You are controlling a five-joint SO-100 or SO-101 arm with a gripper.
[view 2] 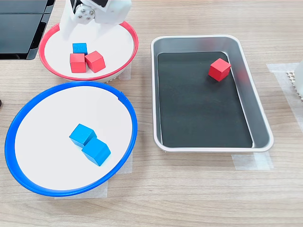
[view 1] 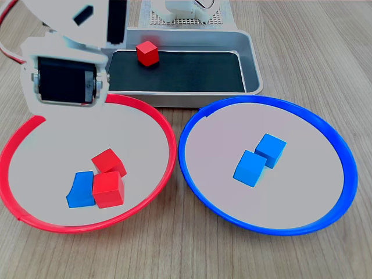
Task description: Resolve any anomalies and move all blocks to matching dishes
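The red-rimmed dish [view 1: 165,131] [view 2: 128,35] holds two red blocks [view 1: 108,160] [view 1: 108,189] and one blue block [view 1: 81,190] [view 2: 79,48]. Two blue blocks [view 1: 270,150] [view 1: 250,168] lie touching in the blue-rimmed dish [view 1: 192,168] [view 2: 28,109]. Another red block [view 1: 147,53] [view 2: 219,69] sits in the silver tray. In the second exterior view my white gripper [view 2: 84,32] hangs open over the red-rimmed dish, just above the blue block, with nothing between its fingers. The first exterior view shows only the arm's wrist [view 1: 64,78] over that dish's far rim.
The rectangular silver tray [view 1: 253,58] [view 2: 258,104] with a black base lies behind the dishes in the first exterior view. A black object [view 2: 21,28] sits at the second exterior view's top left. The arm's base [view 1: 186,14] stands behind the tray.
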